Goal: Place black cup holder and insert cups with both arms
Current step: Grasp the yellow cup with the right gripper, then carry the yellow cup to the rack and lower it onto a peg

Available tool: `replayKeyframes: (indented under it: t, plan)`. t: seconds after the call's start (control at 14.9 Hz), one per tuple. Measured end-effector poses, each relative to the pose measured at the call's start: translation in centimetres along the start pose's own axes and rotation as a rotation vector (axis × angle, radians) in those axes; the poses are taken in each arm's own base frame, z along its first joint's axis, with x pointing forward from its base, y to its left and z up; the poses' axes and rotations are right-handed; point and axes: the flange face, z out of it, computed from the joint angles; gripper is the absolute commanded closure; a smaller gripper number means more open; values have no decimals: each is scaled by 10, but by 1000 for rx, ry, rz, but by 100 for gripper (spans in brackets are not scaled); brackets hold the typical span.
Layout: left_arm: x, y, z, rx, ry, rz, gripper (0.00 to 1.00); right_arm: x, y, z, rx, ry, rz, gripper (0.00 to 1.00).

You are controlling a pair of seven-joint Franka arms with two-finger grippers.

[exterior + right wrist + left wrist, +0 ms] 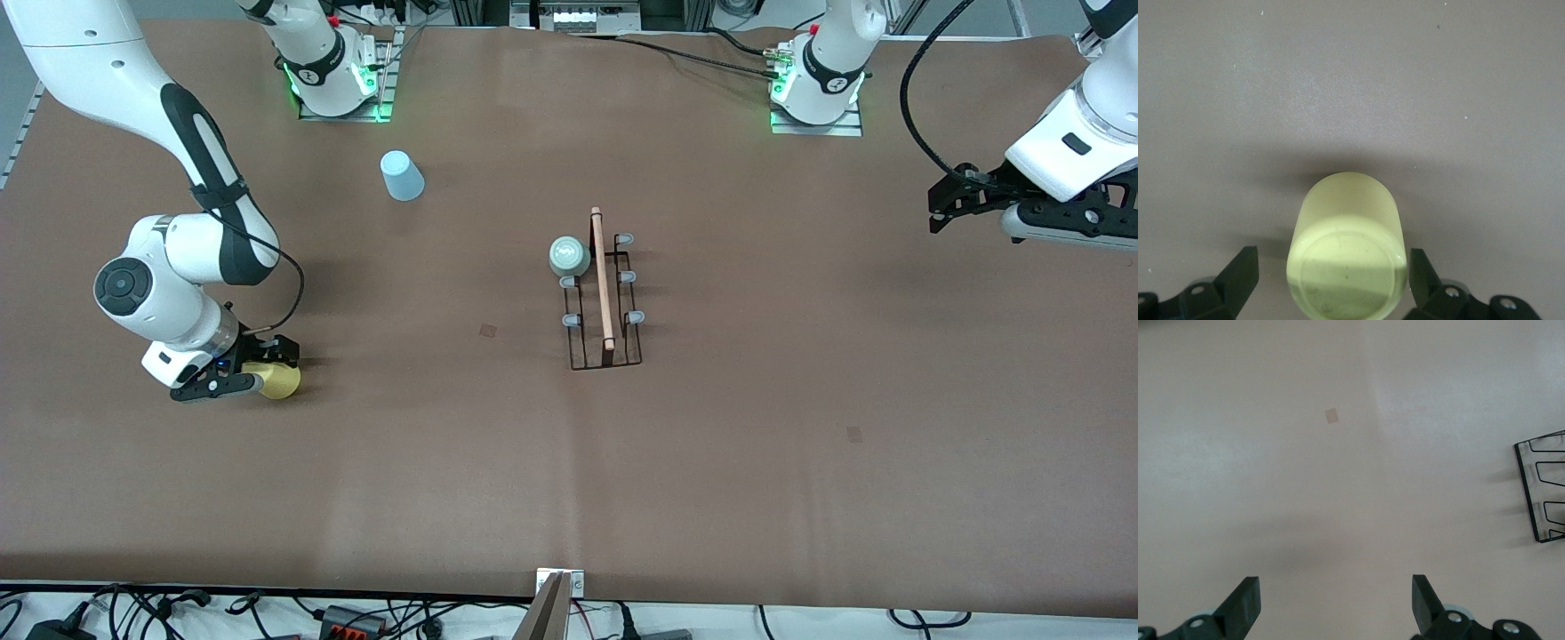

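Running from the robots' bases toward the front camera, the black cup holder (605, 302) stands mid-table: thin wire, wooden rod handle, grey-tipped pegs, the sage green cup (569, 256) inverted on one. The right gripper (238, 375) straddles the yellow cup (1347, 257), jaws apart. The left gripper (956, 209) waits aloft, jaws apart. The light blue cup (402, 175) stands upside down near the right arm's base.

Black cup holder (605, 298) mid-table holds an inverted green cup (569, 256); blue cup (402, 175), yellow cup (277, 380) apart.
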Motion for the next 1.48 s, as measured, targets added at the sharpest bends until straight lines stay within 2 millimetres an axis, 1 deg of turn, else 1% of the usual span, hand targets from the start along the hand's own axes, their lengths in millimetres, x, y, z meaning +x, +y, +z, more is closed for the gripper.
replayKeyframes:
  t: [0.34, 0.4, 0.61, 1.01, 1.08, 1.21, 1.28, 1.34, 1.41, 1.48]
  plan:
    - [0, 0, 0, 0, 0, 0, 0, 0, 0, 1, 0, 2, 0, 0]
    - [0, 0, 0, 0, 0, 0, 0, 0, 0, 1, 0, 2, 0, 3]
    - [0, 0, 0, 0, 0, 0, 0, 0, 1, 0, -1, 3, 1, 24]
    - [0, 0, 0, 0, -1, 0, 0, 2, 2, -2, -3, 9, 3, 72]
    - [0, 0, 0, 0, -1, 0, 0, 2, 2, -2, -3, 9, 3, 77]
    - [0, 0, 1, 0, -1, 0, 0, 3, 3, -4, -4, 14, 3, 78]
    - [0, 0, 1, 0, -1, 0, 0, 5, 2, -9, -6, 18, 1, 80]
    - [0, 0, 1, 0, -1, 0, 0, 7, 0, -19, -8, 15, -3, 80]
    - [0, 0, 1, 0, -1, 0, 0, 10, -5, -35, -9, 8, -9, 80]
    - [0, 0, 0, 0, -1, 0, 0, 12, -12, -54, -11, 2, -1, 80]
